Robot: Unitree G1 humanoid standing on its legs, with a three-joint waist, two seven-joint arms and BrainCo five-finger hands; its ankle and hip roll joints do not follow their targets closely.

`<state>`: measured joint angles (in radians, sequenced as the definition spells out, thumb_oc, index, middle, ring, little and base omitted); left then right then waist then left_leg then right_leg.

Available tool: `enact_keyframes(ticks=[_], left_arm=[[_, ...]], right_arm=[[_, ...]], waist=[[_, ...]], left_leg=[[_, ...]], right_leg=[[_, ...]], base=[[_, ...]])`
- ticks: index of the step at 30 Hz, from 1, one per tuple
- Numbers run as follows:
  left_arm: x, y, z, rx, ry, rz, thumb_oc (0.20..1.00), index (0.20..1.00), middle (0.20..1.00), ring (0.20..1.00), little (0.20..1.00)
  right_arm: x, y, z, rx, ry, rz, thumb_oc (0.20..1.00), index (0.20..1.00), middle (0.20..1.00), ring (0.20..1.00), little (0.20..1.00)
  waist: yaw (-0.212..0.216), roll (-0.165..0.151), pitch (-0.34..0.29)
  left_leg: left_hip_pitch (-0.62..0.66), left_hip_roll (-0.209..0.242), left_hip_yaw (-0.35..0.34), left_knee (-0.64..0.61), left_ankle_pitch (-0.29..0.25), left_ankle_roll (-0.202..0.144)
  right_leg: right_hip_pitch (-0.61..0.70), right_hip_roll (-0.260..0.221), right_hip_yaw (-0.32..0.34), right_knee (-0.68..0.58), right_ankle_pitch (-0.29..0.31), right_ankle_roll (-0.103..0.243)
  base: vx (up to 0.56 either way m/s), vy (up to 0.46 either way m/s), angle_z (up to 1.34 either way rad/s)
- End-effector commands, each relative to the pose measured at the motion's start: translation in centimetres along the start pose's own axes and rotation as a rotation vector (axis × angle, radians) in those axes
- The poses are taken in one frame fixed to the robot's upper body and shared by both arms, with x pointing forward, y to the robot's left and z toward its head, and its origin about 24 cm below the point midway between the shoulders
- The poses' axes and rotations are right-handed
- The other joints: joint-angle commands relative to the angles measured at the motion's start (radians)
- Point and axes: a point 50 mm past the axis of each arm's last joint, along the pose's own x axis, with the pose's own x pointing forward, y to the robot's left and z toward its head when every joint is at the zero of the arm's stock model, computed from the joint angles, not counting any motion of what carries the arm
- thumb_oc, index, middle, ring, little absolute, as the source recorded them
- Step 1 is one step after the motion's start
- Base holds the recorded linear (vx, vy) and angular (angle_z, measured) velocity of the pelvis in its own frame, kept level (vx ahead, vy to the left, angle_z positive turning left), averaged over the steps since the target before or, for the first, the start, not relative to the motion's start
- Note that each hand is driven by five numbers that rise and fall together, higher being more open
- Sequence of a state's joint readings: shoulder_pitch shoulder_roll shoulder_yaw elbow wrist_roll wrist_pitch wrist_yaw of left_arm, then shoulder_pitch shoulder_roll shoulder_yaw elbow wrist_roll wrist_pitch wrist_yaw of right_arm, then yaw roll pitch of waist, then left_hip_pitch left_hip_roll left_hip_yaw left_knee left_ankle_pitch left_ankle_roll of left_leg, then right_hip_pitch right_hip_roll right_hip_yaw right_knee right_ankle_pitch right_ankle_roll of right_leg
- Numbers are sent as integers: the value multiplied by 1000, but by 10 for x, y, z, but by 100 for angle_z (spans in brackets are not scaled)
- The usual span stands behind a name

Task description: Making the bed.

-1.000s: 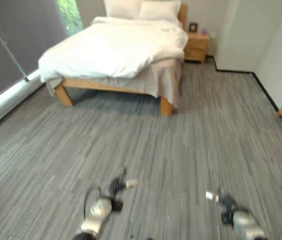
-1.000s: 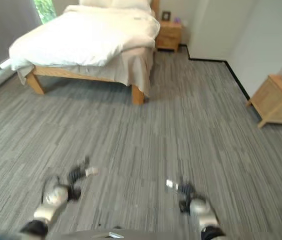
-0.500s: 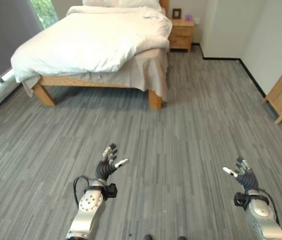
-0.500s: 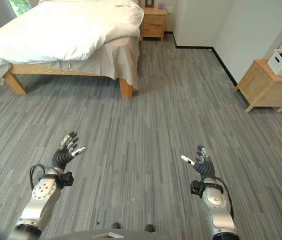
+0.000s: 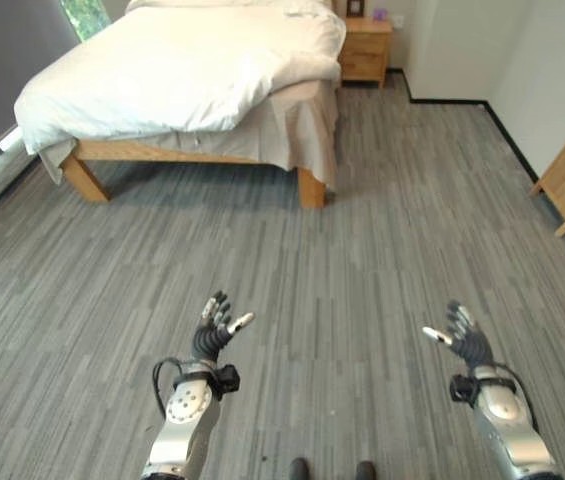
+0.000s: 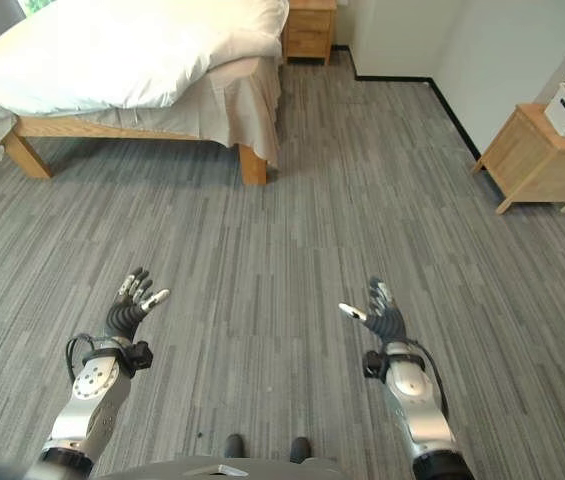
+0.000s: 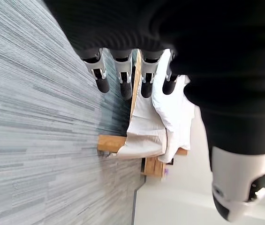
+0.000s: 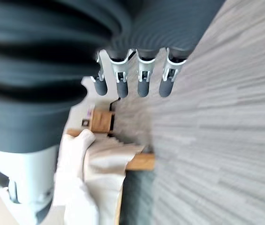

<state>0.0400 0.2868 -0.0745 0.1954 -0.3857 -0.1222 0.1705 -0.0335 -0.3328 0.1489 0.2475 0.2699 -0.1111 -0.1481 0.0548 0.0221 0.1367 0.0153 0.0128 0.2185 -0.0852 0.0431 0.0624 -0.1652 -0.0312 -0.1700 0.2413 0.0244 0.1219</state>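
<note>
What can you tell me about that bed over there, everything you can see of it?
The bed stands at the far left of the room, well away from both robot hands. A thick white duvet covers its top, a little rumpled, and hangs over the near edge. Beneath it a beige sheet drapes down at the near right corner. The frame looks like light wood, with a side rail and two near legs resting on the grey striped floor. A small wooden nightstand stands beside its head end.

Head stereo pair: high, tilted down at floor [image 5: 362,280], facing bed [image 5: 182,70] well ahead; both share bed, floor. Each wrist camera: close behind its own fingers [image 7: 123,75], aimed along floor toward the bed.
</note>
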Motion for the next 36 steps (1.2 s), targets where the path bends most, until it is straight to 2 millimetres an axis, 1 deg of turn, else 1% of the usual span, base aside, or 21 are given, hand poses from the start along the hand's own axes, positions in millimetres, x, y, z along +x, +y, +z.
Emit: enact_keyframes(ticks=[1, 4, 7, 10, 12, 13, 15, 16, 18, 21, 23, 25, 26, 28, 30, 31, 32, 33, 34, 35, 36], left_arm=[[11, 12, 26, -2, -124, 47, 1000, 1000, 1000, 1000, 1000], [14, 17, 30, -3, -142, 58, 1000, 1000, 1000, 1000, 1000], [20, 18, 31, -53, -144, 74, 1000, 1000, 1000, 1000, 1000], [19, 14, 33, -60, -158, 65, 1000, 1000, 1000, 1000, 1000], [13, 10, 27, -53, -137, 30, 1000, 1000, 1000, 1000, 1000], [14, 10, 27, -53, -137, 30, 1000, 1000, 1000, 1000, 1000], [12, 8, 21, -71, -107, 38, 1000, 1000, 1000, 1000, 1000], [12, 8, 22, -96, -108, 38, 1000, 1000, 1000, 1000, 1000], [11, 5, 25, -95, -116, 18, 1000, 1000, 1000, 1000, 1000], [12, 4, 24, -95, -112, 24, 1000, 1000, 1000, 1000, 1000], [6, 11, 15, -106, -91, 43, 1000, 1000, 1000, 1000, 1000], [5, 12, 13, -117, -83, 53, 1000, 1000, 1000, 1000, 1000], [4, 13, 11, -134, -78, 65, 1000, 1000, 1000, 1000, 1000], [1, 19, 10, -141, -76, 83, 1000, 1000, 1000, 1000, 1000], [-3, 25, 6, -146, -57, 96, 1000, 1000, 1000, 1000, 1000], [-4, 26, 5, -125, -53, 97, 1000, 1000, 1000, 1000, 1000], [-4, 26, 5, -124, -53, 97, 1000, 1000, 1000, 1000, 1000], [-1, 23, 11, -96, -66, 91, 1000, 1000, 1000, 1000, 1000], [4, 22, 21, -77, -105, 88, 1000, 1000, 1000, 1000, 1000], [4, 22, 21, -77, -105, 88, 1000, 1000, 1000, 1000, 1000], [8, 21, 28, -88, -132, 72, 1000, 1000, 1000, 1000, 1000]], right_arm=[[5, 16, 20, 87, -107, 38, 1000, 1000, 1000, 1000, 1000], [3, 12, 21, 84, -109, 38, 1000, 1000, 1000, 1000, 1000], [-3, 4, 14, 137, -91, 5, 1000, 1000, 1000, 1000, 1000], [-9, -4, 12, 130, -89, -13, 1000, 1000, 1000, 1000, 1000], [-15, -10, 8, 116, -77, -7, 1000, 1000, 1000, 1000, 1000], [-15, -10, 8, 116, -77, -7, 1000, 1000, 1000, 1000, 1000], [-14, -14, 11, 116, -83, -9, 1000, 1000, 1000, 1000, 1000], [-14, -14, 13, 146, -94, -18, 1000, 1000, 1000, 1000, 1000], [-13, -21, 10, 143, -76, -44, 1000, 1000, 1000, 1000, 1000], [-10, -20, 12, 144, -74, -48, 1000, 1000, 1000, 1000, 1000], [-7, -13, 19, 88, -115, -6, 1000, 1000, 1000, 1000, 1000], [-6, -11, 18, 63, -113, 9, 1000, 1000, 1000, 1000, 1000], [-4, -10, 18, 50, -111, 15, 1000, 1000, 1000, 1000, 1000], [-1, -6, 16, 43, -93, 33, 1000, 1000, 1000, 1000, 1000], [-3, 8, 15, 93, -86, 75, 1000, 1000, 1000, 1000, 1000], [-7, 16, 9, 109, -66, 100, 1000, 1000, 1000, 1000, 1000], [-7, 17, 9, 109, -66, 100, 1000, 1000, 1000, 1000, 1000], [-9, 23, 4, 130, -46, 108, 1000, 1000, 1000, 1000, 1000], [-7, 35, 2, 226, -26, 127, 1000, 1000, 1000, 1000, 1000], [-7, 35, 3, 226, -27, 127, 1000, 1000, 1000, 1000, 1000], [-5, 41, 1, 149, -10, 176, 1000, 1000, 1000, 1000, 1000]], waist=[[-10, -38, 35], [-44, -45, 50], [-110, -52, 37], [-135, -47, 21], [-145, -23, 5], [-147, -26, 4], [-136, -44, 3], [-116, -63, 17], [-36, -108, 47], [-5, -113, 47], [80, -67, 0], [96, -60, -11], [104, -60, -28], [118, -65, -54], [113, -75, -86], [139, -119, -99], [141, -121, -102], [145, -129, -101], [123, -88, -72], [124, -91, -71], [83, -47, -48]], left_leg=[[63, -36, -56, -2, -76, -11], [136, -27, -77, -2, -111, -39], [261, 15, -136, -2, -170, -96], [319, 31, -165, -2, -160, -113], [282, 87, -183, 230, 26, -174], [279, 84, -186, 229, 28, -174], [123, 110, -186, 594, 263, -211], [46, 121, -159, 731, 272, -204], [-188, 66, -129, 924, 161, -150], [-272, 58, -102, 866, 129, -137], [-337, 54, -12, 162, 192, -137], [-334, 55, -4, 1, 216, -143], [-381, 74, 6, -2, 189, -156], [-373, 79, 54, -2, 232, -157], [-311, 54, 95, 6, 240, -120], [-305, 2, 99, 68, 201, -54], [-307, 1, 101, 71, 198, -54], [-298, -29, 96, 124, 136, -22], [-189, -33, 75, 126, 73, 13], [-189, -36, 77, 125, 73, 14], [-74, -34, 18, 106, 20, 39]], right_leg=[[-105, -204, -22, 170, 209, 78], [-153, -174, -27, -17, 195, 63], [-233, -126, -45, -328, 268, 94], [-239, -124, -73, -317, 295, 102], [-166, -85, -71, -251, 259, 37], [-168, -90, -72, -251, 260, 37], [-83, -65, -74, -238, 202, -36], [-29, -57, -76, -247, 176, -65], [121, -38, -39, -296, 100, -101], [173, -35, -26, -310, 83, -98], [342, 8, -5, -329, -36, -54], [382, 8, 1, -329, -61, -41], [438, 4, -3, -329, -83, -32], [483, -11, 9, -329, -55, -17], [511, -54, 18, -247, -70, 9], [460, -126, 30, 4, 118, 66], [456, -128, 32, 8, 115, 67], [414, -160, 59, 169, 297, 82], [276, -196, 47, 403, 383, 77], [273, -199, 49, 408, 380, 78], [109, -210, 35, 503, 289, 42]], base=[[425, 36, -57], [490, -59, 5], [578, -121, 33], [803, -201, 35], [664, -226, 85], [365, -196, 77], [602, -417, 43], [958, -642, 31], [790, -413, 8], [620, -86, -44], [1385, 83, -48], [799, 107, -40], [1148, 121, -73], [837, 99, -64], [834, 233, -37], [741, 250, -12], [814, 321, -9], [784, 372, -51], [779, 369, -45], [921, 404, 17], [706, 201, 70]])
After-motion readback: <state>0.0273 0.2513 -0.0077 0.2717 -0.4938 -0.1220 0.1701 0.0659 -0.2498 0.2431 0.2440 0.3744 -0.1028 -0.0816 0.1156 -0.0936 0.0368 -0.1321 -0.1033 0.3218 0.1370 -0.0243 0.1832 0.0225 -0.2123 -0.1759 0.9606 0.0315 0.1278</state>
